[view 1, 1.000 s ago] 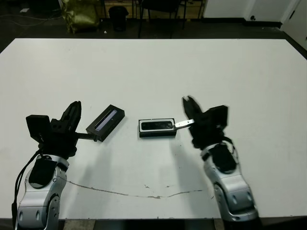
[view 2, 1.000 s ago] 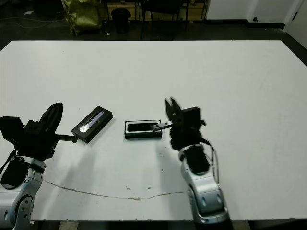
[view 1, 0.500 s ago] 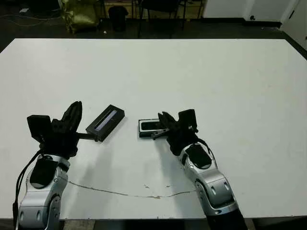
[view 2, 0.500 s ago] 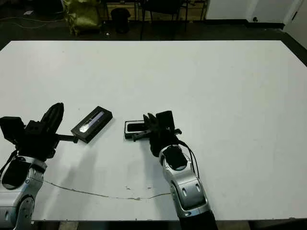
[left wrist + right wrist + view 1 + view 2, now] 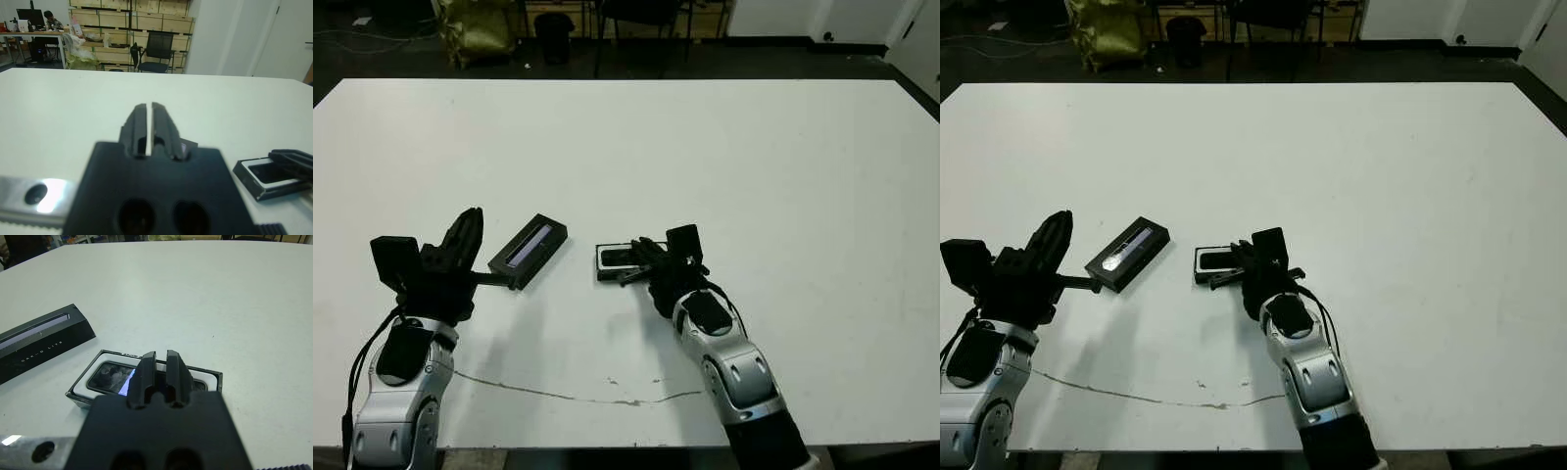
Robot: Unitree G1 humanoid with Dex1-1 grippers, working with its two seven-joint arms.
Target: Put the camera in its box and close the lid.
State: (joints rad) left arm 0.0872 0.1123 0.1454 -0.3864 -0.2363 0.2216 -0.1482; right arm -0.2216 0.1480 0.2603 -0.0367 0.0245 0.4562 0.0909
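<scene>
The box, a shallow black tray with white lining, lies near the table's middle, and the camera rests inside it. My right gripper hovers over the box's right end, shut, with its fingers just above the camera and nothing between them. To the left of the box, lying at a slant, is the lid, black with a pale stripe. My left gripper is shut and empty just left of the lid, its fingers pointing forward past it.
A thin dark crack line runs across the white table near its front edge. Beyond the far edge are a chair, stacked boxes and a yellow bag.
My right arm has swung left and lowered from beside the box to over its right end. The left arm, lid and box have stayed put.
</scene>
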